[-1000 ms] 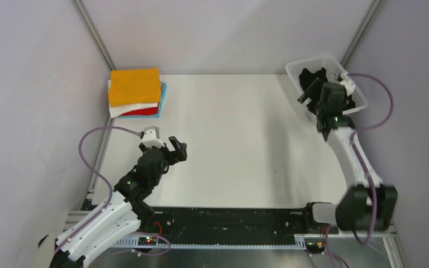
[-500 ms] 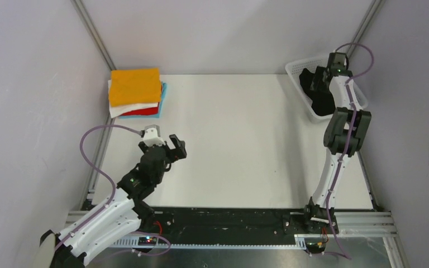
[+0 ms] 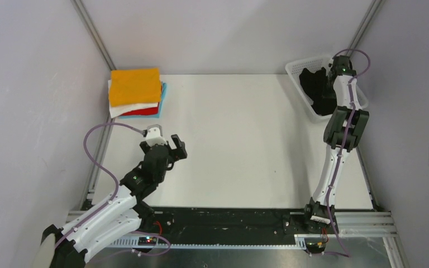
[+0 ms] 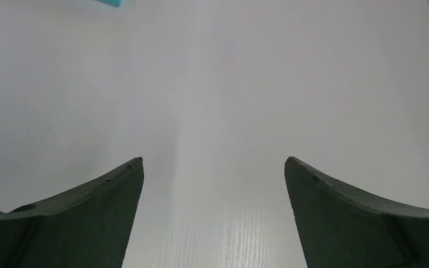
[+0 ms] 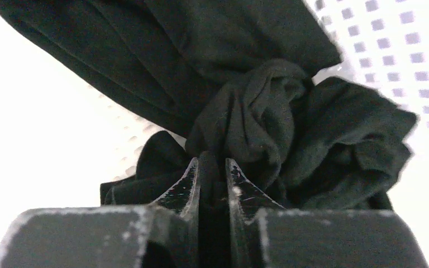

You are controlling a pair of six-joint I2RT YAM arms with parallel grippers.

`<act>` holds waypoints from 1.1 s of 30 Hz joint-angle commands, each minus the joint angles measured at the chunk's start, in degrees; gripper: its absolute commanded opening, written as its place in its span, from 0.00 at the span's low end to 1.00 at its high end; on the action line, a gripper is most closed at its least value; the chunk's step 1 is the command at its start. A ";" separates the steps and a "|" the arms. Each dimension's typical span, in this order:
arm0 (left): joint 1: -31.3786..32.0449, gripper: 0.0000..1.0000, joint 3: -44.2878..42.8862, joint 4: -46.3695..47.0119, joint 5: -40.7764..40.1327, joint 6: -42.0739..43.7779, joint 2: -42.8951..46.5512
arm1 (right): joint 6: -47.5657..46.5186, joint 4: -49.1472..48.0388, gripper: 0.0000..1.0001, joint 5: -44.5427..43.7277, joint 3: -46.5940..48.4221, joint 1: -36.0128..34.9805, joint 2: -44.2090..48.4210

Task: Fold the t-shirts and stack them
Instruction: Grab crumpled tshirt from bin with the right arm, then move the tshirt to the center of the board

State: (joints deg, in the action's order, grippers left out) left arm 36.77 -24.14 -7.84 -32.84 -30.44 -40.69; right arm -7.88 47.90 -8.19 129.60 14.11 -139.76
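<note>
Inside the basket (image 5: pixel 391 50), the right gripper (image 5: pixel 212 162) pinches a fold of the black tee (image 5: pixel 246 111), seemingly securely. Lift straight up past the basket rim so no cloth snags. The left gripper (image 4: pixel 214 162) gapes wide, empty.

On the table (image 3: pixel 240 139), a stack of folded t-shirts (image 3: pixel 136 92) lies at the far left corner and a basket (image 3: pixel 295 68) stands at the far right corner, a crumpled t-shirt (image 3: pixel 313 84) inside it. The left hand (image 3: pixel 176 146) is over the near left part of the table, in front of the stack; the right hand (image 5: pixel 212 164) is down in the basket, against the crumpled t-shirt.
</note>
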 commanded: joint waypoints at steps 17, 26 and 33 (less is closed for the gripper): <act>0.15 1.00 4.23 -5.03 6.11 -9.08 21.28 | 10.87 -11.61 0.00 13.86 -2.01 -26.53 49.20; 0.17 1.00 4.74 -9.18 5.93 -11.94 25.27 | 13.47 -18.49 0.00 22.72 -2.74 -43.28 56.88; 0.22 1.00 4.42 -11.08 4.51 -13.45 23.31 | 16.78 -21.27 0.00 11.04 -22.10 -48.50 63.37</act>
State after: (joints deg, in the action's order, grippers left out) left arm 36.77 -19.44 -17.93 -26.81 -41.63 -16.14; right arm 5.08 31.77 10.72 118.56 -34.30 -81.87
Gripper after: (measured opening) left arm 0.996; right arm 0.196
